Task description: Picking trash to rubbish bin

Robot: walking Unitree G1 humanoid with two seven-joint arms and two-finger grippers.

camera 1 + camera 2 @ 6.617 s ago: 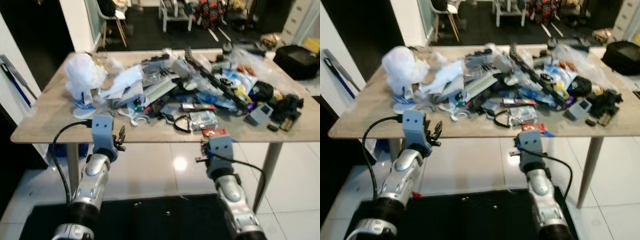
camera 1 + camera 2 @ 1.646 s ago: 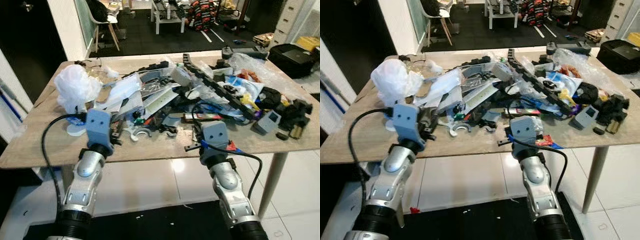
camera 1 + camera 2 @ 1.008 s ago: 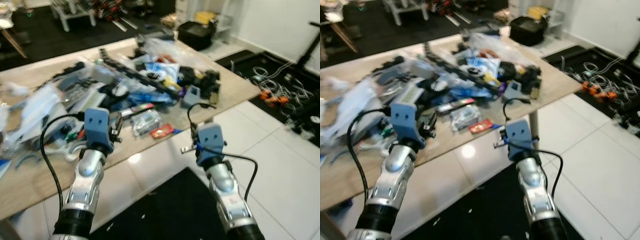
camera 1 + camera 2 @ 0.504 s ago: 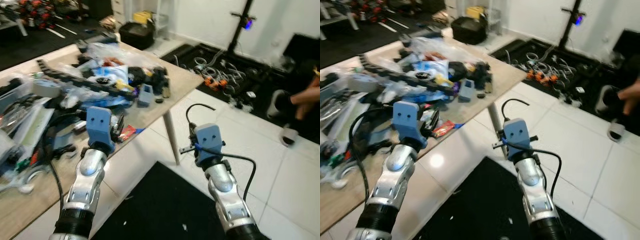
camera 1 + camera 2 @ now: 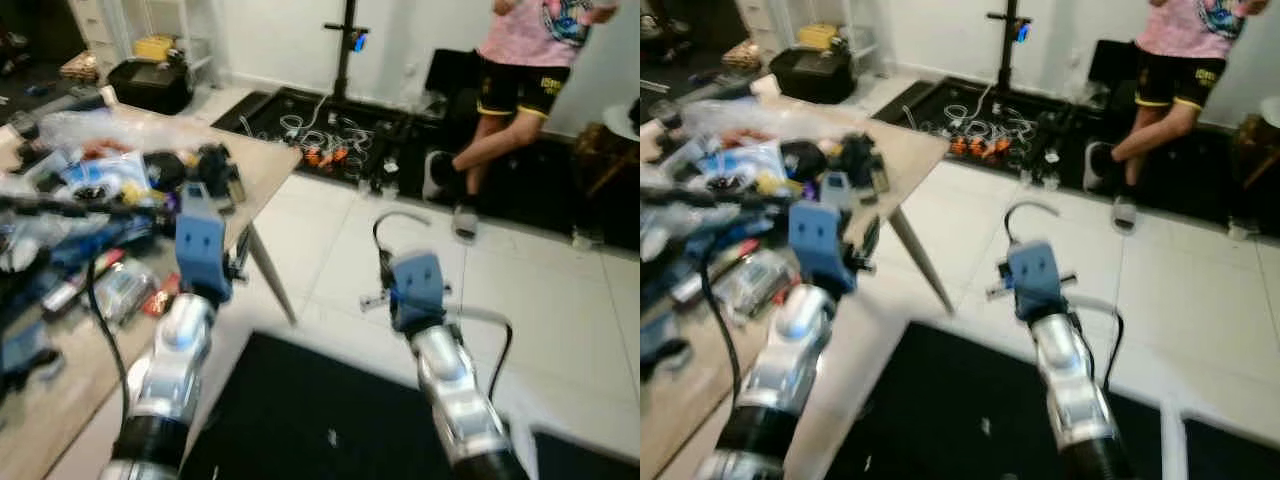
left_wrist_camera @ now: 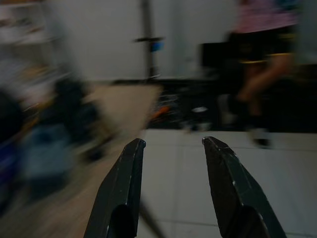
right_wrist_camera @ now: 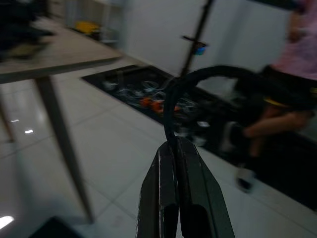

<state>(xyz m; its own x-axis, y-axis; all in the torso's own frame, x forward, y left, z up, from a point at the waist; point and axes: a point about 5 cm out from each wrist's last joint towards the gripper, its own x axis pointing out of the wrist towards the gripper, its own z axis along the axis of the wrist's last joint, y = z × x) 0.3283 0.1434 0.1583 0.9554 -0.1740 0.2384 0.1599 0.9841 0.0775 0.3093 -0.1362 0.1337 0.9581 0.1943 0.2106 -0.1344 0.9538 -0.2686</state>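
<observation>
My right gripper (image 7: 171, 144) is shut on a thin black cable (image 7: 198, 74) that curls up in a hook from its fingertips. From the head, the cable loop (image 5: 385, 222) rises above the right wrist's blue mount (image 5: 415, 285), over white floor tiles. My left gripper (image 6: 173, 143) is open with nothing between its fingers; it hangs near the table's corner. The trash pile (image 5: 100, 180) of wrappers, bags and black parts lies on the wooden table (image 5: 255, 160) at the left. The views are blurred.
A person in a pink shirt and black shorts (image 5: 520, 70) stands at the back right. A light stand (image 5: 350, 50) and tangled cables (image 5: 330, 130) are on a dark mat beyond the table. A black mat (image 5: 300, 400) lies underfoot, and a black bag (image 5: 150, 85) sits far left.
The camera has swung right: the table has slid to the left edge and the person has come into view. Both arms have swung with it, and the cable stays in the right gripper.
</observation>
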